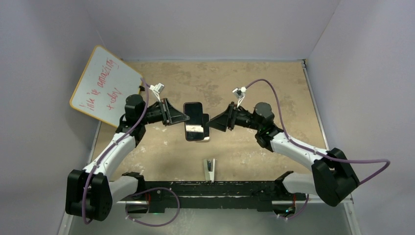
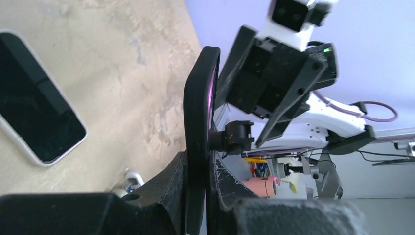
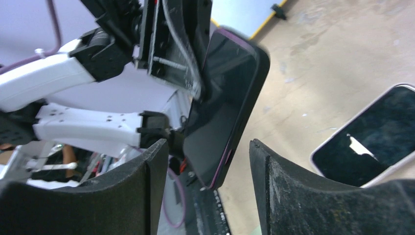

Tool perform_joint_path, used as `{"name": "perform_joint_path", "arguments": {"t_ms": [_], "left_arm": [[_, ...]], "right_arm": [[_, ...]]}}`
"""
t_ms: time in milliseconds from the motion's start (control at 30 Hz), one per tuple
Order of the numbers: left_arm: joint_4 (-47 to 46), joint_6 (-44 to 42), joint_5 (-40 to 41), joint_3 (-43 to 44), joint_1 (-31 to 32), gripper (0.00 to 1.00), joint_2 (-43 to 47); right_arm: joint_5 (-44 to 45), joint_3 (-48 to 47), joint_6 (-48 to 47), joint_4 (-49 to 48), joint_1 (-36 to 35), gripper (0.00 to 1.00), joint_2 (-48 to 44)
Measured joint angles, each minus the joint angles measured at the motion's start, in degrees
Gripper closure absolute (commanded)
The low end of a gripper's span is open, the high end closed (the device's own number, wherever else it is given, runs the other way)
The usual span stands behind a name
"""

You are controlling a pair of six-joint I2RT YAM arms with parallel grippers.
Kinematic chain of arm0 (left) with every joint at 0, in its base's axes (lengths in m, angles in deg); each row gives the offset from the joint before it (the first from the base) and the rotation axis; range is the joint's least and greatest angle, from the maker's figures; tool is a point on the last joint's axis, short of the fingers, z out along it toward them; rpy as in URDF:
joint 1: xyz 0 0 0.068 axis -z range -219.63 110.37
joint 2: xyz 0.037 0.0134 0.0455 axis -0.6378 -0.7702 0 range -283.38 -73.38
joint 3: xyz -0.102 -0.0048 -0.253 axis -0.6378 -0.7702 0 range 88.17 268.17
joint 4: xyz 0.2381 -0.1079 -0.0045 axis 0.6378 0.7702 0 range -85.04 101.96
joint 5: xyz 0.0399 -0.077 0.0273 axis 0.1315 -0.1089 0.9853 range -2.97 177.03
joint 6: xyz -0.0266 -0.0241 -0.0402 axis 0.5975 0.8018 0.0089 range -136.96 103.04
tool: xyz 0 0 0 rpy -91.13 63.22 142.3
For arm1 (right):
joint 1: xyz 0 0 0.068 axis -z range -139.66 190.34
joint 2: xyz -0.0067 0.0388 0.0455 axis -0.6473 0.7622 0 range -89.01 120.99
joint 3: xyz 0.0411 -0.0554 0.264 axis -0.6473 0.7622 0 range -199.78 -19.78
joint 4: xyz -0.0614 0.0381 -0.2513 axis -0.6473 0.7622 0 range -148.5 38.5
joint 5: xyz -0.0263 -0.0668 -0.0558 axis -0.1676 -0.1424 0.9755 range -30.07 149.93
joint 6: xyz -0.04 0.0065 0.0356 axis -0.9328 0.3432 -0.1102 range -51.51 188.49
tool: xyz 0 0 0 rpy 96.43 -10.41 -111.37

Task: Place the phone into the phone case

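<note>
Pinching the black, purple-lined soft phone case (image 2: 198,112) edge-on, the left gripper (image 2: 198,174) is holding it above the white-rimmed, black-screened phone (image 2: 36,98), which is lying flat beneath the case, with the wide-open, empty right gripper (image 3: 208,147) facing the case.

the phone (image 2: 36,98) lies flat on the counter (image 1: 254,83), midway between the two arms. close by, off the counter, the phone case (image 2: 198,122) is held flat, clamped in the left gripper (image 1: 187,118) jaws, with the right gripper (image 3: 210,147) jaws parted to either side of it. a whiteboard (image 1: 103,85) leans at the far left.
</note>
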Motion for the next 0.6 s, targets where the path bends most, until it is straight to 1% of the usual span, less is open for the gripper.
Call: {"name": "perform_joint_path", "arguments": {"t_ms": [167, 333, 467, 600], "left_arm": [[-5.6, 4.0, 0.0, 0.0, 0.0, 1.0, 3.9], [-8.6, 6.0, 0.3, 0.0, 0.5, 1.0, 4.4], [-12.6, 8.5, 0.2, -0.5, 1.4, 1.0, 4.2], [-17.8, 11.3, 0.5, -1.3, 2.3, 1.0, 3.5]], "right_arm": [[-1.5, 3.5, 4.7, -3.5, -0.9, 0.33, -2.8], [-1.3, 3.7, 6.7, -5.0, -3.6, 0.31, -4.5], [-0.6, 3.4, 6.7, -4.8, -6.9, 0.32, -5.0], [1.2, 3.2, 6.8, -4.0, -8.5, 0.36, -4.4]]}}
